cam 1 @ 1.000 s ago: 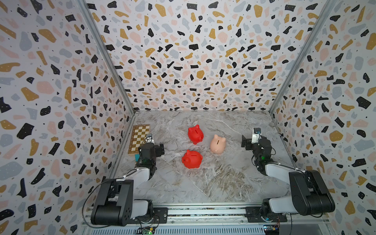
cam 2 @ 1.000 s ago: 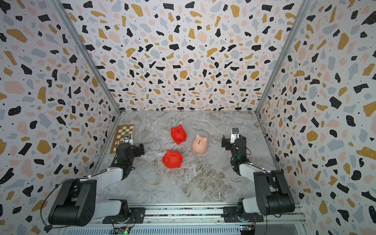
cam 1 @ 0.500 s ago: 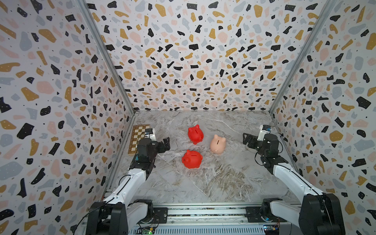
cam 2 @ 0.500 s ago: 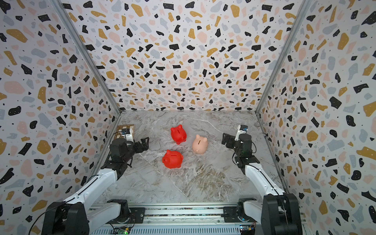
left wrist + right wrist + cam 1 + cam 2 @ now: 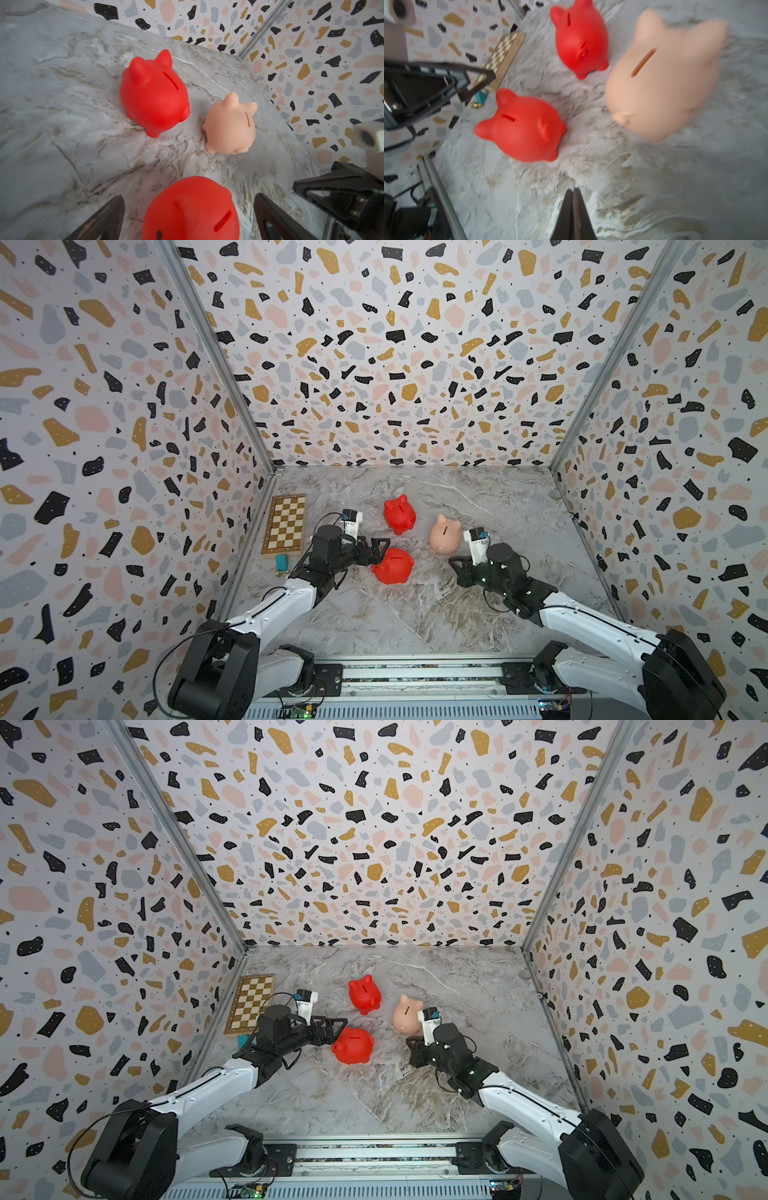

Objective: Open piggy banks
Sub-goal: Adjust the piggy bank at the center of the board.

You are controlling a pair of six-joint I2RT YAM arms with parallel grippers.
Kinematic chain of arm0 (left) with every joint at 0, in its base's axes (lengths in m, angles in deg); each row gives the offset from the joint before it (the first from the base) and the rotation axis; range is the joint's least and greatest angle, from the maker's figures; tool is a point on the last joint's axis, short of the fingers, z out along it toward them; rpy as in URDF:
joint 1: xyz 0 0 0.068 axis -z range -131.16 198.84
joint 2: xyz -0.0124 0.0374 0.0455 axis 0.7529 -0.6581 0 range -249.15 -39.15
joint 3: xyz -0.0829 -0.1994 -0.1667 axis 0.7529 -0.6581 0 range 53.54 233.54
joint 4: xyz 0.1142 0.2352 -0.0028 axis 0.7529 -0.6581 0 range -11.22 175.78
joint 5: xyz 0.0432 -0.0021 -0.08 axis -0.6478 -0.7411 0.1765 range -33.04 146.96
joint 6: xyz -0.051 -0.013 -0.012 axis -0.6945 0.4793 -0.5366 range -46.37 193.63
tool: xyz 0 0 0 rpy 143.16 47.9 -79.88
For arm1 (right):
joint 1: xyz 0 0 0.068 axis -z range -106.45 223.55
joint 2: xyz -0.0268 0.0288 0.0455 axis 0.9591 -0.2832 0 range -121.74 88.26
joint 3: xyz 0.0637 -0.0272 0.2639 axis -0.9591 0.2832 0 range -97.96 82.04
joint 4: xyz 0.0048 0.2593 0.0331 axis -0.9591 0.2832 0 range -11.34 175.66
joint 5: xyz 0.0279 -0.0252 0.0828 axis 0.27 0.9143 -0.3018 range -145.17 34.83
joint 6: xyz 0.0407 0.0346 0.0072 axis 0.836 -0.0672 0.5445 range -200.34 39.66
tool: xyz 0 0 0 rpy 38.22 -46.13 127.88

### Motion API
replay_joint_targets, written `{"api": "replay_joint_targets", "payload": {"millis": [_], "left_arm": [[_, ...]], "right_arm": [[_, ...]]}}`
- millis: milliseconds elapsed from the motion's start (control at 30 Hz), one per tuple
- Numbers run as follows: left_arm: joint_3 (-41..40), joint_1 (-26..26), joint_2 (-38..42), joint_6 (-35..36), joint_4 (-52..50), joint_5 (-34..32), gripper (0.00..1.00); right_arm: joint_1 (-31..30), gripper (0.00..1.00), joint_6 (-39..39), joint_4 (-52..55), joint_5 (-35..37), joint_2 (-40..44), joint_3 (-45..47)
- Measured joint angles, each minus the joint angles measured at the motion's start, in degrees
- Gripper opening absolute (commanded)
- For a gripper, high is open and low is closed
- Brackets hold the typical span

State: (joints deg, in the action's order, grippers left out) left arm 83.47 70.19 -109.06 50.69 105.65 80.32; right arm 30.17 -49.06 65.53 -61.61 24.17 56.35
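Marble tabletop [image 5: 415, 614], walled on three sides; chessboard [image 5: 285, 524] lying flat at its 9 o'clock edge, well apart from the work.

Left gripper [image 5: 380, 551] spread wide, jaws either side of the near red piggy bank [image 5: 392, 566], no contact that I can make out; right gripper [image 5: 573, 193] clenched on nothing, low over bare marble near the peach piggy bank [image 5: 445, 534].

Pigs, dial centred on the trio: far red piggy bank [image 5: 400, 514] at 11, peach at 3, near red at 7; all on their feet, slots up, none touching (belly plugs hidden underneath).

Handling, judged: hollow and light; matte skin, probably with some give; rounded flanks likely to squirt from a pinch, or roll; take hold across the widest part of the body, behind the ears, not on ears or snout; each needs tipping over before its plug can be reached, one arm steadying, the other prising.

Teal object [image 5: 281, 562], small, just beside the chessboard's 6 o'clock end; unidentified.
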Motion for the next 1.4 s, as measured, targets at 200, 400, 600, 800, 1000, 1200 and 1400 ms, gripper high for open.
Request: {"api": "replay_joint_targets", "payload": {"millis": [200,400,600,800,1000,1200,1400], "left_arm": [[-0.61,1.33,-4.76,1.81,3.37,1.84,0.97],[-0.90,1.33,-9.77,3.45,5.79,2.84,0.89],[-0.90,1.38,-12.85,2.25,9.14,5.25,0.84],[-4.44,3.87,-10.27,-2.58,11.08,6.05,0.84],[-8.37,8.48,0.81,-5.40,5.16,0.48,0.85],[-9.92,11.50,9.11,-6.88,0.15,-0.83,0.88],[-9.92,11.50,10.10,-6.91,-2.29,-6.86,0.90]], "right_arm": [[-7.89,0.00,0.42,-5.60,1.57,-5.75,0.24],[-9.86,0.00,0.79,-10.08,1.05,-8.92,0.31],[-10.67,0.00,1.86,-14.40,1.07,-12.31,0.33],[-10.71,0.00,2.43,-16.68,1.77,-16.79,-0.22],[-8.90,0.00,3.34,-16.94,3.74,-20.31,-1.73],[-4.26,0.00,3.41,-17.07,4.70,-22.60,-4.24],[-2.71,0.00,3.15,-16.79,4.76,-21.62,-4.90]]}}
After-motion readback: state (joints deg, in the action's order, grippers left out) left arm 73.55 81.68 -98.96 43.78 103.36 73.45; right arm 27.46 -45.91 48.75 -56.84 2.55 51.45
